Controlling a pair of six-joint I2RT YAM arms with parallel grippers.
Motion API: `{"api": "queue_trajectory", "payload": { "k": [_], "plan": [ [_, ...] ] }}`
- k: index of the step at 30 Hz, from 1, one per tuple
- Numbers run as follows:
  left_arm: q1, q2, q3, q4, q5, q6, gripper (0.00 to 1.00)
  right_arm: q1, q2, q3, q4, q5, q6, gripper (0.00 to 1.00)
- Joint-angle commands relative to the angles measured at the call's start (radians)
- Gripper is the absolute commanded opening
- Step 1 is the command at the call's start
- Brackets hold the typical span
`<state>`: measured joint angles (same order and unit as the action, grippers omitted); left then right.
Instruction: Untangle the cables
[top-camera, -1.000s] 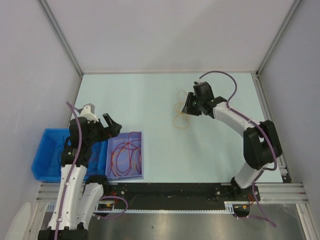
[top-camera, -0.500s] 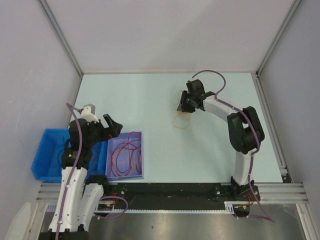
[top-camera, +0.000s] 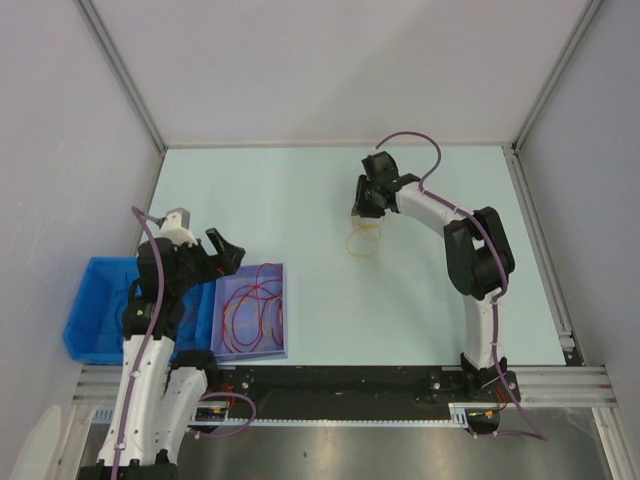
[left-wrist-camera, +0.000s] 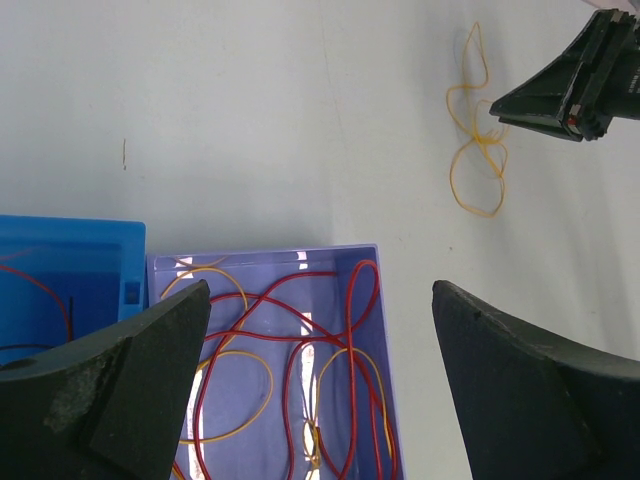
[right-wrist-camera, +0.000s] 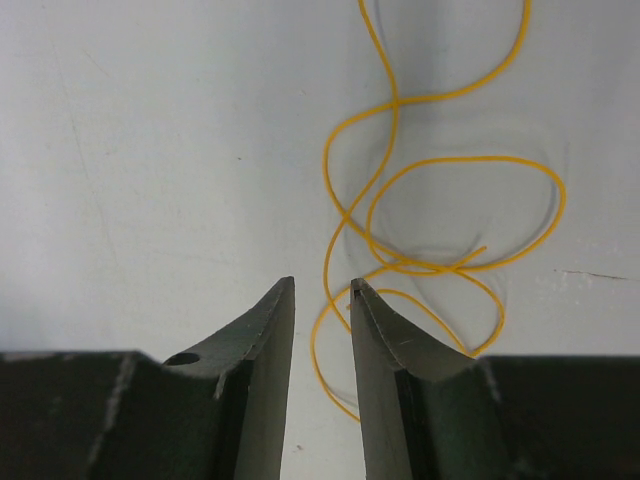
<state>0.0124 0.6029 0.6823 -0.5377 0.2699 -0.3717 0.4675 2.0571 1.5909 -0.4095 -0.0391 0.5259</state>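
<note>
The right gripper (right-wrist-camera: 322, 283) is hovering, fingers narrowly apart astride a yellow cable (right-wrist-camera: 396, 103) (upper loop cut off at top), while the left gripper (left-wrist-camera: 320, 287) is gaping wide, hiding the lilac tray (left-wrist-camera: 260, 252)'s lower-left part.

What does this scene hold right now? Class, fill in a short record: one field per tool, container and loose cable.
left tool: open, above the purple tray
right tool: jaws narrowly apart, nothing between them, just over the yellow cable
yellow cable: tangled loops lying on the table
purple tray: holds red cables and some yellow
blue bin: beside the purple tray
</note>
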Motion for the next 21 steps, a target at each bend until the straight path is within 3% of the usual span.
{"api": "queue_trajectory", "payload": {
  "k": [1,16,19,21],
  "plan": [
    [0.001,-0.008,-0.007,0.041,0.025,0.025,0.97,0.003,0.023,0.038,-0.038,0.082,-0.014,0.34],
    [0.026,-0.015,-0.009,0.042,0.026,0.025,0.96,0.008,0.083,0.075,-0.035,0.079,-0.023,0.31],
    [0.029,-0.014,-0.009,0.044,0.029,0.025,0.96,0.014,0.078,0.084,-0.034,0.085,-0.026,0.23],
    [0.034,-0.014,-0.009,0.044,0.029,0.025,0.96,0.017,0.072,0.092,-0.034,0.087,-0.027,0.09]
  ]
}}
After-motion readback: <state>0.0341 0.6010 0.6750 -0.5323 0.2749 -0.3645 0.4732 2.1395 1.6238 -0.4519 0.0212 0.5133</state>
